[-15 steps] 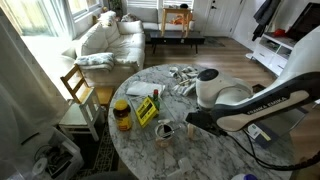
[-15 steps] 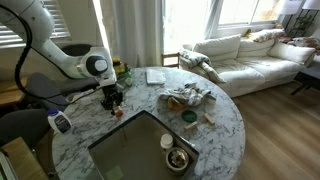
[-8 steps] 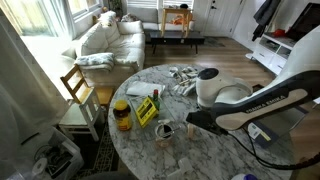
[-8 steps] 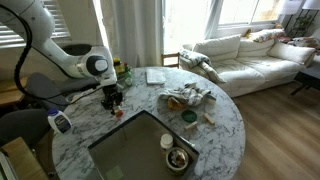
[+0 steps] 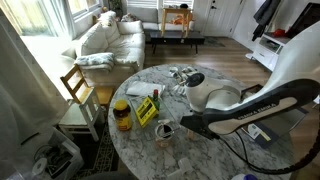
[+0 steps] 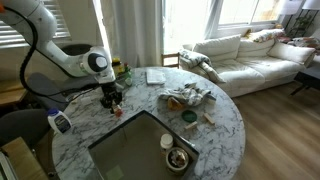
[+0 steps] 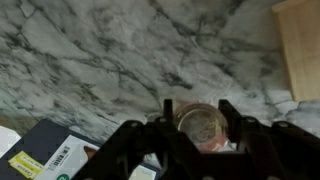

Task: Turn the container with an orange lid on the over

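The container with an orange lid is small and pale. In the wrist view its round pale end faces the camera, with an orange-red edge along its lower side. My gripper has one dark finger close on each side of it and looks shut on it, low over the marble table. In both exterior views the gripper is down at the tabletop near the middle of the table. The container is mostly hidden there by the fingers.
A large amber jar with a yellow lid and a yellow box stand close by the gripper. A dark box lies beside it. A dark tray, a bowl, a white bottle and crumpled cloths share the table.
The arm's forearm and wrist have swung lower and further over the table, while the gripper stays at the same spot on the container.
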You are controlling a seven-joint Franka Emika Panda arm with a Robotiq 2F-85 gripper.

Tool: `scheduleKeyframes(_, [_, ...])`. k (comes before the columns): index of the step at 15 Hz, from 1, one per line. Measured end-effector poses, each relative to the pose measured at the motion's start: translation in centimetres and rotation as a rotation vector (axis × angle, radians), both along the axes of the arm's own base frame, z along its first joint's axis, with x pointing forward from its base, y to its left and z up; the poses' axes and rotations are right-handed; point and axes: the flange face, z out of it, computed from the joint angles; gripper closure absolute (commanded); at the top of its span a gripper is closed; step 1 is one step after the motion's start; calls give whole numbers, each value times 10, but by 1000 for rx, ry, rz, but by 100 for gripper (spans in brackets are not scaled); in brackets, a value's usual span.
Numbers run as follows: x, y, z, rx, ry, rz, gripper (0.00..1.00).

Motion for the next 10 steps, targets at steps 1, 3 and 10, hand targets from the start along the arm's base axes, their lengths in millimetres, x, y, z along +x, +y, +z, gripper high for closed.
scheduleKeyframes(1, [3,3,-1,-15,7,-5,77])
scheduleKeyframes(3, [7,7,-3,-35,23,-12,27])
scheduleKeyframes(10, [3,5,-26,-54,72,-16,0])
